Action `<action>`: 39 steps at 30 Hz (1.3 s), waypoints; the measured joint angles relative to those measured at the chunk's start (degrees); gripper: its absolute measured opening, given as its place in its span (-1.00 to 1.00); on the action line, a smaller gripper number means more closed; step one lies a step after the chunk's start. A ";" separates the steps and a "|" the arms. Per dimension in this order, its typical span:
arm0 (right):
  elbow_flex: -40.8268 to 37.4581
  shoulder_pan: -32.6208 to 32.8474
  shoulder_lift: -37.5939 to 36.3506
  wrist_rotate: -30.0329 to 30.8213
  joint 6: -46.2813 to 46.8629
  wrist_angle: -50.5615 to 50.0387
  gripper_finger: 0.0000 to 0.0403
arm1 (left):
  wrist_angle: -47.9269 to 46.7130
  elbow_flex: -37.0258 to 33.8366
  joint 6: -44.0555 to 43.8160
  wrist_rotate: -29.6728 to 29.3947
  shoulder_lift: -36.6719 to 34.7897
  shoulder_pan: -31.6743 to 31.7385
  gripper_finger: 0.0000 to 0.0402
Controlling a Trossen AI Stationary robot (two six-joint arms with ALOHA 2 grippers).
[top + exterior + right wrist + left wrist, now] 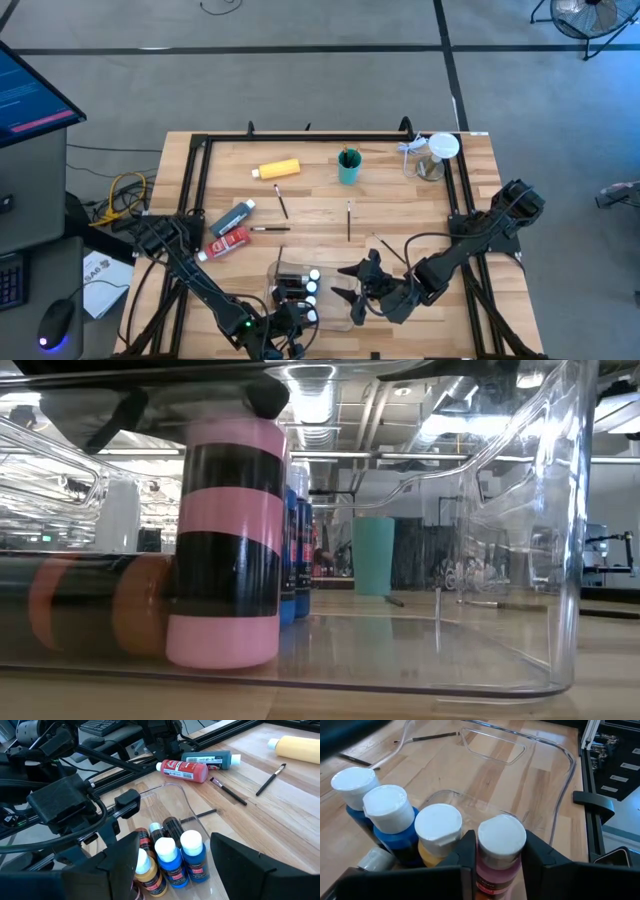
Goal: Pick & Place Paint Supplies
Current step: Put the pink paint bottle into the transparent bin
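- The left gripper [497, 857] is at the table's near edge, inside the clear plastic tray [345, 318]. Its fingers stand on either side of a pink paint bottle [499, 851] with a white cap; whether they press it or have just let go cannot be told.
- The pink bottle stands upright on the tray floor in the low view, at the end of a row with a yellow-orange bottle [436, 840] and two blue bottles [395, 827], all white-capped and standing.
- More bottles lie on their sides in the tray behind that row.
- The right gripper [358, 290] hovers just beside the tray's right side, jaws spread wide and empty.
- On the left part of the table lie a red paint tube [226, 243] and a grey-blue tube [233, 216], side by side.
- A large yellow bottle [277, 170] lies near the far edge, with a teal cup [348, 167] to its right.
- Three thin brushes lie mid-table, one [282, 201] near the yellow bottle.
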 joint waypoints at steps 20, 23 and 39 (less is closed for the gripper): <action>0.00 -0.01 0.00 0.00 -0.01 -0.02 0.18 | 0.45 -0.04 1.58 -1.71 -2.17 -0.31 -0.54; 0.00 -0.07 0.00 0.00 -0.01 -0.02 0.18 | 0.37 -0.04 1.73 -2.20 -2.36 -0.33 -0.54; 0.00 -0.04 0.00 0.00 -0.01 -0.02 0.18 | 1.22 -0.02 6.95 -5.34 -4.80 -0.52 -0.54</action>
